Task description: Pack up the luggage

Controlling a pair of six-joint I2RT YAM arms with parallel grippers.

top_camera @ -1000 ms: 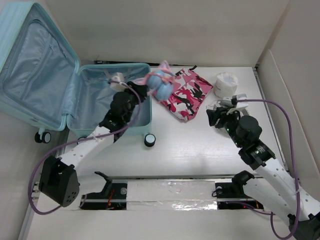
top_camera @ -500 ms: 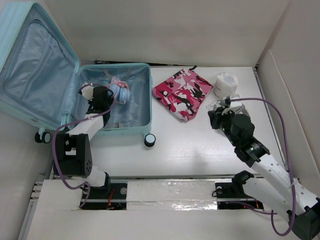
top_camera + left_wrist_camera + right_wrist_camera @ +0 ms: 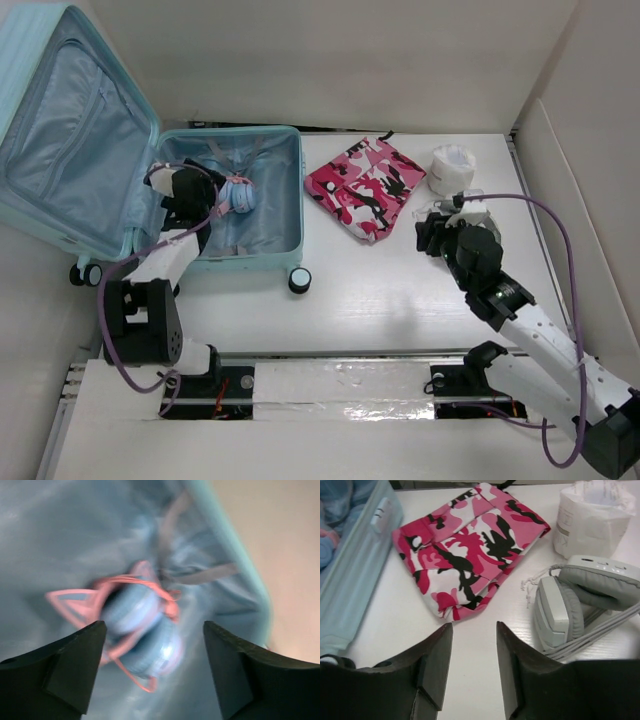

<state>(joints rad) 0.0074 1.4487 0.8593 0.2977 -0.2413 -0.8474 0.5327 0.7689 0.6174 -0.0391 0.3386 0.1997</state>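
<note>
The luggage (image 3: 301,200) lies open at the 9 o'clock side of the bench (image 3: 380,290). Its lid (image 3: 70,120) is tipped up toward 10 o'clock and shows grey-blue lining. Its base lies flat, with a black-and-white wheel (image 3: 299,280) at the 5 o'clock corner.

The left arm (image 3: 160,262) reaches into the base. In the blurred left wrist view the left fingers (image 3: 70,665) are spread wide and released, gripping nothing. Between and beyond them, a pair of pale blue headphones with pink cat-ear trim (image 3: 145,640) rests on the lining beside grey straps (image 3: 200,575). From above, these headphones (image 3: 238,195) sit in the middle of the base, at 3 o'clock from the left arm's wrist.

A pink, white and black camouflage pouch (image 3: 365,187) lies on the bench just at 3 o'clock of the luggage, apart from its wall. A white wrapped roll (image 3: 452,167) stands at 2 o'clock of the pouch.

The right arm (image 3: 520,320) reaches in from 5 o'clock. The right fingers (image 3: 432,670) are parted and empty, high over bare bench. From them the pouch is at 10 o'clock and a grey pair of headphones (image 3: 570,605) with a grey cable is at 2 o'clock, near the roll.
</note>
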